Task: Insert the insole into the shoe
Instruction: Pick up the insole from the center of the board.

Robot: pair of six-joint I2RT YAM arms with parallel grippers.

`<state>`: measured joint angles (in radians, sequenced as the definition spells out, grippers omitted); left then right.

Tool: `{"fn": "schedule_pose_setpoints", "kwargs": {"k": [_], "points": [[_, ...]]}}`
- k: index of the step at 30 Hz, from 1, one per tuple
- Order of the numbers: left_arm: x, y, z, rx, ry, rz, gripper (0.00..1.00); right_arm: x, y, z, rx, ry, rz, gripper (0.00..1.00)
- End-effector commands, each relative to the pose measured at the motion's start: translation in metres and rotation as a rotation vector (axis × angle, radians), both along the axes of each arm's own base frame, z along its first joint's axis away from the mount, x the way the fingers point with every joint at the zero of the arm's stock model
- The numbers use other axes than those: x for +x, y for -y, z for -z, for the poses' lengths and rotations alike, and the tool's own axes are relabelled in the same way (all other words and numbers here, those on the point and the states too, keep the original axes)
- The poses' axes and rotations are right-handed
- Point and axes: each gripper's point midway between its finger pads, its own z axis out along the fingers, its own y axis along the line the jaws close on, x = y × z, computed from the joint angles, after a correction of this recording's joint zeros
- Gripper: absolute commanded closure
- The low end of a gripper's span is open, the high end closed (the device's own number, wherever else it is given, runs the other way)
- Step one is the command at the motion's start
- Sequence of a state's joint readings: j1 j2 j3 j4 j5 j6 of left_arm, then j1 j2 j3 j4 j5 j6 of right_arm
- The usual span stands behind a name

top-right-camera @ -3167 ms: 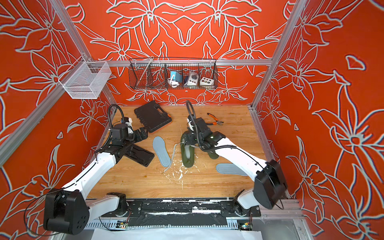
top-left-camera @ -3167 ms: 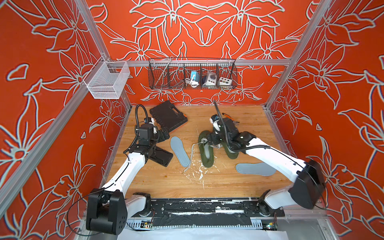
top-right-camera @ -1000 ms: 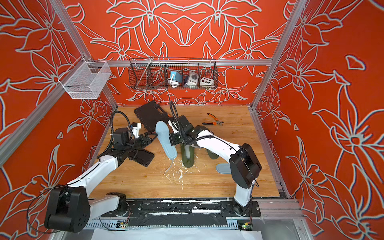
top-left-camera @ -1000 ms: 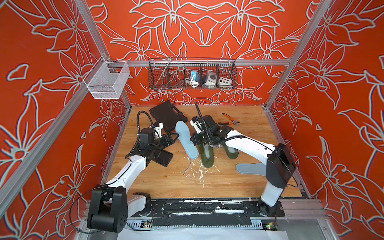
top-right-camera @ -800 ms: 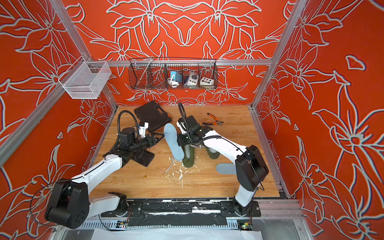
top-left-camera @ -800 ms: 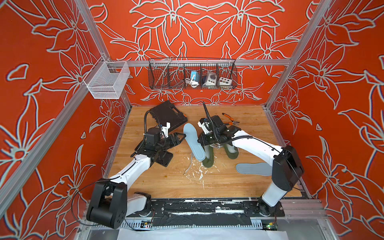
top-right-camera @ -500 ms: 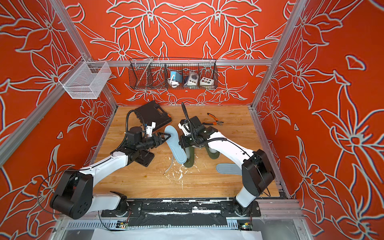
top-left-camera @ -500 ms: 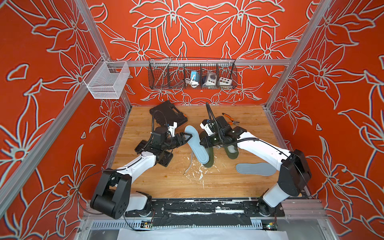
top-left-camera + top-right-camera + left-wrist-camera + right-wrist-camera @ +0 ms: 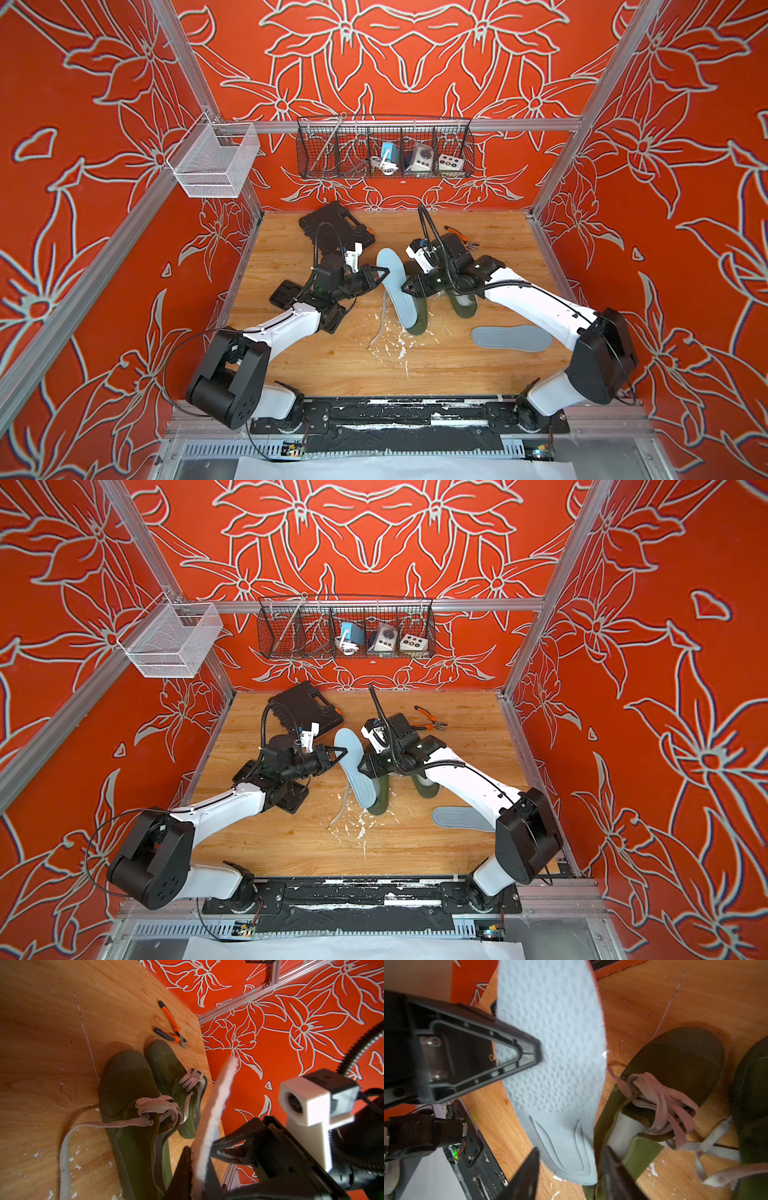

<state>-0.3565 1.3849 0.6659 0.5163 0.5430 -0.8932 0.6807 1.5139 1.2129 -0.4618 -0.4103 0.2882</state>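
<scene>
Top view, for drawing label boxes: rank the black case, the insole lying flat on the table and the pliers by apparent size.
Largest first:
Black case
Flat insole, partly hidden by the right arm
Pliers, clearly smallest

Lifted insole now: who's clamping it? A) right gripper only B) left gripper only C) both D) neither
B: the left gripper is shut on the insole, while the right gripper has its jaws apart at the insole's end.
</scene>
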Motion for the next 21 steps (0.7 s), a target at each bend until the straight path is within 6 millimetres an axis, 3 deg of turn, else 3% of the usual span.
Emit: {"fn": "schedule_pose_setpoints", "kwargs": {"k": [1,3,8,15,21], "points": [[0.004,0.001,-0.006,-0.024,-0.011,-0.024,0.95,0.007,0.008,-0.018,0.009,0.141,0.008,0.23],[0.004,0.0,-0.003,-0.032,-0.034,-0.039,0.97,0.012,0.014,-0.025,0.023,0.219,0.042,0.14],[0.006,0.004,-0.002,-0.08,-0.107,-0.037,1.0,0.017,0.017,-0.032,0.093,0.401,0.074,0.02],[0.011,0.006,0.002,-0.064,-0.164,-0.061,1.0,0.014,0.004,-0.014,0.093,0.443,0.044,0.01],[0.009,0.006,0.007,-0.088,-0.187,-0.067,1.0,0.012,-0.023,0.006,0.109,0.421,-0.005,0.01]]}}
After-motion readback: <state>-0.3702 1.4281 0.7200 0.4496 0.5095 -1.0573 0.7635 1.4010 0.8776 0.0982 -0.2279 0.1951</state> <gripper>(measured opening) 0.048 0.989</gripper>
